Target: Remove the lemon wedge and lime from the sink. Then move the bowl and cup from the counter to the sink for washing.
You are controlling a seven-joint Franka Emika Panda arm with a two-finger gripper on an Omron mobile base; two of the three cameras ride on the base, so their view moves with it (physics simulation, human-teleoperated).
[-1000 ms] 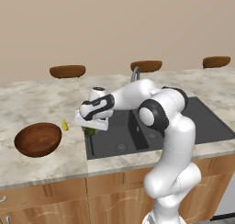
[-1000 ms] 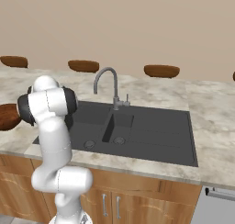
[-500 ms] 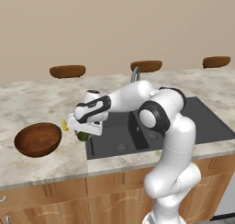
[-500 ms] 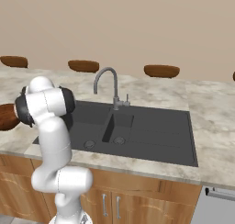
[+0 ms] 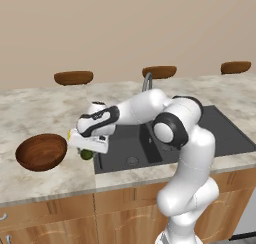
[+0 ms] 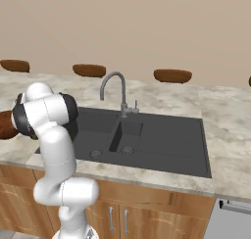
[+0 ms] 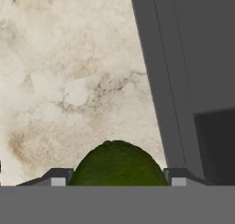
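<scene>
My gripper point(image 5: 87, 149) point(image 7: 115, 178) is shut on the dark green lime point(image 5: 86, 155) point(image 7: 117, 165), low over the marble counter just left of the sink's rim point(image 7: 158, 94). The lime sits between both fingertips point(image 7: 58, 177). A small yellow lemon wedge point(image 5: 69, 136) lies on the counter beside the hand. Left of the hand stands the reddish-brown wooden bowl point(image 5: 41, 151) point(image 6: 6, 126), upright on the counter. The dark grey sink point(image 5: 227, 133) point(image 6: 166, 135) lies to the right of my hand. The cup is out of view.
A curved grey faucet point(image 6: 113, 84) rises behind the sink's middle. Brown stool tops point(image 5: 73, 77) point(image 6: 172, 75) line the far side of the counter. My own arm arches over the sink's left basin point(image 5: 131, 147). Wooden cabinets point(image 6: 147, 218) run below the counter.
The hand has carried the lime leftward and lower, from the sink's left edge to just above the counter next to the bowl. Its grip has not changed.
</scene>
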